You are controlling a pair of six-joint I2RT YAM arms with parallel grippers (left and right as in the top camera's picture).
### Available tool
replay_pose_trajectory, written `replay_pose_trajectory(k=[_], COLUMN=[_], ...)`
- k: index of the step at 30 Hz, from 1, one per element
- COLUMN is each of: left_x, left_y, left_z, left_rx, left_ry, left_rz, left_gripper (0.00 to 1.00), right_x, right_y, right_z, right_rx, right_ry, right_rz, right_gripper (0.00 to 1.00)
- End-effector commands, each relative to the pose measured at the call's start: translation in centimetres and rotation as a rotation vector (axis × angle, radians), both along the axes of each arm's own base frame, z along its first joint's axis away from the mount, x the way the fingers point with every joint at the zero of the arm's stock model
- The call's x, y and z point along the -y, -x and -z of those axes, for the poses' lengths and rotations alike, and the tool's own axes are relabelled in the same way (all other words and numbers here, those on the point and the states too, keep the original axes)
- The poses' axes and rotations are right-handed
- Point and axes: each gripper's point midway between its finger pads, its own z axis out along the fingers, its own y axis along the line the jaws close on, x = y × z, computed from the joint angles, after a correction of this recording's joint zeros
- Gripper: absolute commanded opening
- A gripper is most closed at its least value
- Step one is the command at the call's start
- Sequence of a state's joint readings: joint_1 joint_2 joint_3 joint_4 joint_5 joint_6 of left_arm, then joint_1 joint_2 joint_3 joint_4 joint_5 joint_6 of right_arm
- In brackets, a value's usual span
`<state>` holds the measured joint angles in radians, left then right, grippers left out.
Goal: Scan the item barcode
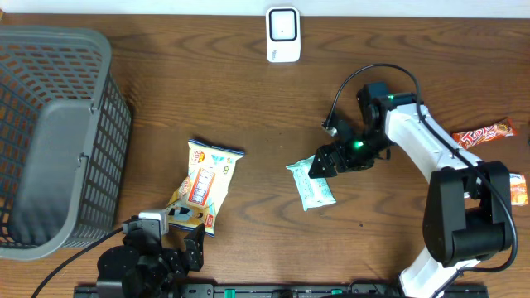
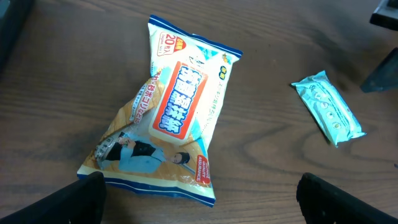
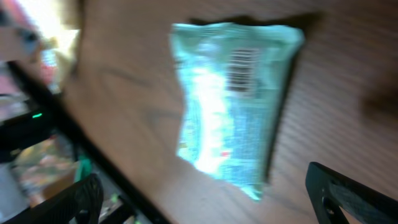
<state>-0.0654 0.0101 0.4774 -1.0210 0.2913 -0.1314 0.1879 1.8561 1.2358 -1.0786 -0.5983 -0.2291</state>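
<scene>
- Slippage is the main risk, in my judgement. The teal packet (image 1: 312, 185) lies flat on the wooden surface (image 1: 248, 99), and its film looks smooth and glossy. A pinch from above could skate off it or catch only a crimped end seam.
- Right claw (image 1: 319, 165) stands wide, grasping nothing, just beside the packet's near end. In the wrist view its dark fingers (image 3: 348, 193) sit apart at the bottom corners.
- Barcode (image 3: 244, 67) shows on the packet's upward face, near one end. A finger closing there would cover it, and a hard squeeze could wrinkle the soft film so the bars would not read.
- Scanner (image 1: 282, 35), a small white rounded block, sits well apart at the far edge. A loose grip over that carry could let the packet swing or drop.
- Left claw (image 1: 167, 242) is likewise released and empty, raised at the near edge.
- Before it lies a single white-and-orange packet (image 2: 186, 93) with tan printed artwork (image 2: 143, 155), a crinkly foil pillow. It is well clear of the teal one, so a mix-up looks unlikely.
- Grey mesh basket (image 1: 108, 165) looks like rigid plastic, and an orange wrapped bar (image 1: 483, 134) lies far right.
</scene>
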Motion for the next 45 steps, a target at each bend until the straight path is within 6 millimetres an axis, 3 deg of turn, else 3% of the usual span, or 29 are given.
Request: replay_pose_trajectory(k=[1, 3, 6, 10, 14, 20, 25, 31, 32, 35, 38, 39, 43, 45], left_x=[0.2, 0.2, 0.2, 0.2, 0.2, 0.2, 0.2, 0.2, 0.2, 0.2, 0.2, 0.2, 0.2, 0.2], left_y=[0.1, 0.1, 0.1, 0.1, 0.1, 0.1, 0.1, 0.1, 0.1, 0.1, 0.1, 0.1, 0.1, 0.1], left_z=[-0.3, -0.3, -0.3, -0.3, -0.3, -0.3, -0.3, -0.3, -0.3, -0.3, -0.3, -0.3, -0.3, -0.3], left_rx=[0.01, 0.01, 0.01, 0.01, 0.01, 0.01, 0.01, 0.01, 0.01, 0.01, 0.01, 0.01, 0.01, 0.01], left_ry=[0.014, 0.014, 0.014, 0.014, 0.014, 0.014, 0.014, 0.014, 0.014, 0.014, 0.014, 0.014, 0.014, 0.014], left_rz=[0.008, 0.008, 0.008, 0.008, 0.008, 0.008, 0.008, 0.008, 0.008, 0.008, 0.008, 0.008, 0.008, 0.008], left_gripper=[0.98, 0.98, 0.98, 0.98, 0.98, 0.98, 0.98, 0.98, 0.98, 0.98, 0.98, 0.98, 0.98, 0.98], right_x=[2.1, 2.6, 2.3, 1.6, 0.8, -1.9, -2.5, -1.2, -0.8, 0.6, 0.8, 0.6, -0.1, -0.1], right_y=[0.8, 1.4, 1.2, 0.9, 0.6, 1.3, 0.8, 2.0, 2.4, 4.8, 7.9, 8.5, 7.7, 5.9], right_z=[2.9, 3.7, 3.3, 0.8, 0.0, 2.7, 6.0, 8.2, 8.8, 11.2, 13.3, 13.6, 13.2, 11.5], right_rx=[-0.055, -0.07, 0.012, 0.221, 0.402, 0.495, 0.482, 0.421, 0.403, 0.276, 0.102, 0.067, 0.091, 0.167], right_ry=[0.224, 0.342, 0.474, 0.677, 0.824, 0.911, 0.941, 1.025, 1.048, 1.122, 1.119, 1.107, 1.086, 1.121], right_rz=[0.113, 0.154, 0.165, 0.246, 0.256, 0.197, 0.175, 0.104, 0.089, 0.027, -0.011, -0.012, 0.014, 0.016], right_gripper=[0.99, 0.99, 0.99, 0.99, 0.99, 0.95, 0.92, 0.71, 0.65, 0.32, 0.14, 0.04, 0.01, 0.01])
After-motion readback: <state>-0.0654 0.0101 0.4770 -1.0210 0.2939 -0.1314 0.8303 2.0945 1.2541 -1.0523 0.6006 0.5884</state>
